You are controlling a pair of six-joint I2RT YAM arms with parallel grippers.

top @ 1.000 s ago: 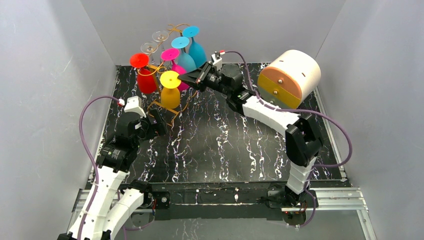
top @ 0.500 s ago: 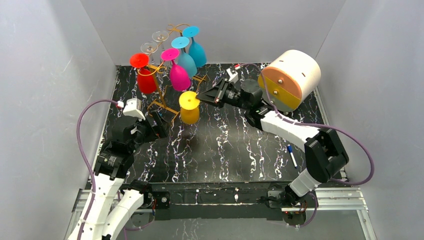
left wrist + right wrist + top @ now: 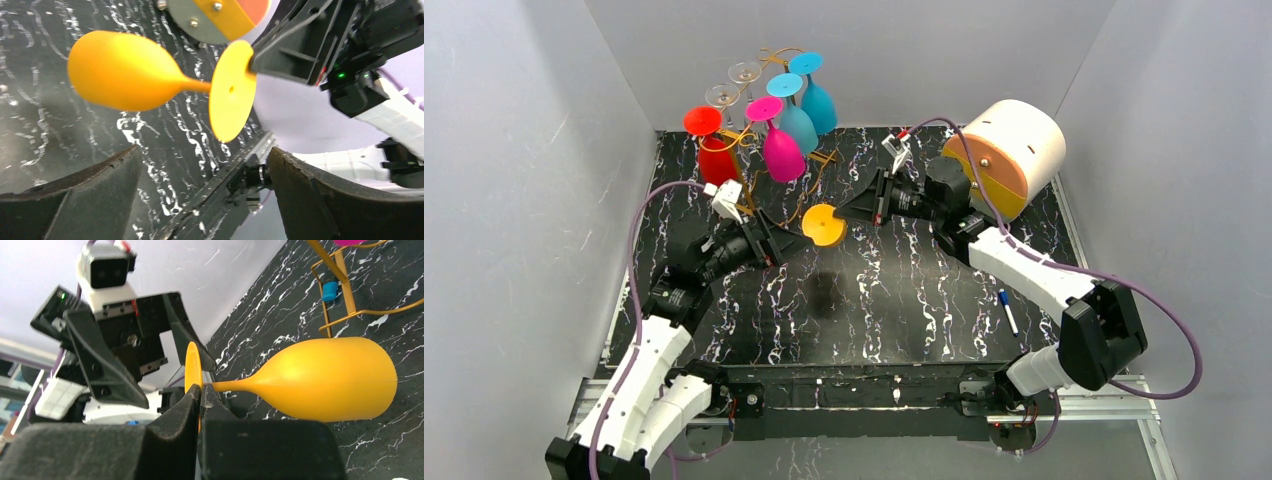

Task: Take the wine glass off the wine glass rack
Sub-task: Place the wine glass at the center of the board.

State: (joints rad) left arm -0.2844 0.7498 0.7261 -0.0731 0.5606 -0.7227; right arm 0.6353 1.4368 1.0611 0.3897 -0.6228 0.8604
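A yellow wine glass [image 3: 824,226] hangs upside down above the black marbled table, off the golden wire wine glass rack [image 3: 746,150]. My right gripper [image 3: 846,212] is shut on the rim of its round foot [image 3: 192,369], and the bowl [image 3: 327,378] points away from it. In the left wrist view the bowl [image 3: 122,70] lies to the left and the foot [image 3: 231,90] to the right. My left gripper [image 3: 205,165] stands open just below and short of the glass, touching nothing. Red, magenta, blue and clear glasses still hang on the rack.
A round white box with an orange and yellow face [image 3: 1009,152] stands at the back right, behind the right arm. A blue pen [image 3: 1007,312] lies on the table at the right. Grey walls close in on three sides. The rack's base [image 3: 345,295] is behind the glass.
My right arm pulled the yellow glass off the rack, carried it toward the table's middle and kept it upside down. My left arm swung right toward the glass.
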